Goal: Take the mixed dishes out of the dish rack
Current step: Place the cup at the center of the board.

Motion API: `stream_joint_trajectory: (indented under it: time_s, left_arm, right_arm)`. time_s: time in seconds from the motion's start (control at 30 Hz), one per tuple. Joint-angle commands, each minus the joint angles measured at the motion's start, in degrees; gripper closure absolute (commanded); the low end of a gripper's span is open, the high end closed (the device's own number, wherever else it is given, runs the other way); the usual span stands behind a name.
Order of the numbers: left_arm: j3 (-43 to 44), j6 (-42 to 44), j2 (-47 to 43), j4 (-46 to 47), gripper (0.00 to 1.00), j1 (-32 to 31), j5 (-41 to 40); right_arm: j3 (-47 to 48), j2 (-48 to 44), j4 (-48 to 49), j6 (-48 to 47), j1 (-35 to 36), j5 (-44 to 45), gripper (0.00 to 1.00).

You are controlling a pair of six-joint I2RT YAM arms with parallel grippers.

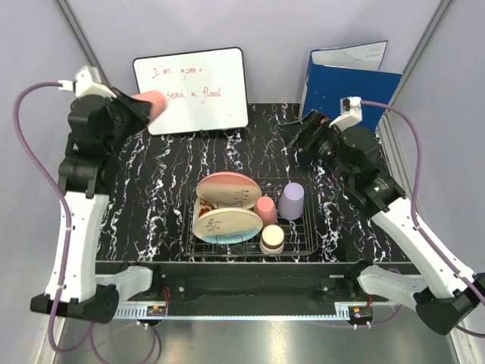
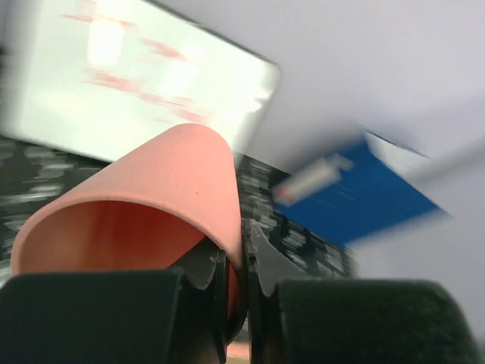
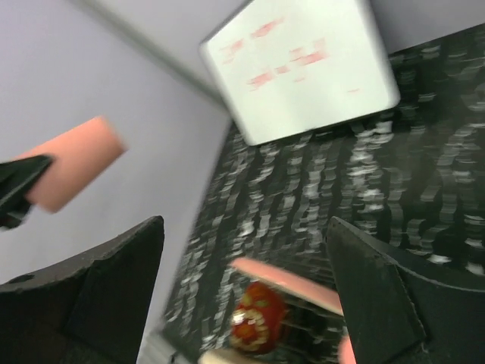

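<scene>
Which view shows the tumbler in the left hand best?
Left wrist: the tumbler is large at the lower left, its wall pinched by the left hand. Top external shows only its end poking past that hand; right wrist shows it small and blurred at the left edge.

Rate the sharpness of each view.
Top external: sharp, evenly lit, whiteboard writing crisp. Left wrist: background whiteboard and folder motion-smeared, held tumbler crisp. Right wrist: table and whiteboard streaked, its own fingers sharp.
</scene>
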Motion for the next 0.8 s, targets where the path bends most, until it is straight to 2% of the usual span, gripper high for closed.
stream_joint_trajectory:
  time_s: [0.0,0.07,0.1,0.2,0.37,0.53,0.77]
  left_arm:
    - [4.7,7.0,10.0,-19.7,1.00,7.0,-25.5]
    - [4.5,5.6,13.7,-20.0,1.00,11.7,-20.2]
    - [4.1,4.7,17.3,-20.0,1.00,15.1,-19.2]
    - [3.3,4.0,23.5,-20.2,1.00,19.5,-18.2]
    - [6.7,6.6,31.5,-20.1,1.00,21.9,-21.3]
    - [11.3,8.0,41.6,-20.2,1.00,23.6,-20.9]
    - [25.7,9.2,54.4,-20.9,1.00,24.8,-18.7]
  right_arm:
    - [2.8,0.2,-22.1,-8.1,0.2,21.1,0.05]
    - [0.5,-1.0,-22.7,-8.3,0.2,24.2,0.06]
    - [-0.5,-2.9,-22.1,-8.6,0.1,24.7,0.06]
    - [-4.3,-6.6,-20.5,-10.0,0.2,24.8,0.07]
    - [-6.8,-8.7,-20.6,-13.5,0.2,22.4,0.06]
    - [-8.4,-9.6,-21.2,-13.7,0.2,21.3,0.05]
    - [-10.7,-11.0,-21.9,-13.3,0.2,19.8,0.05]
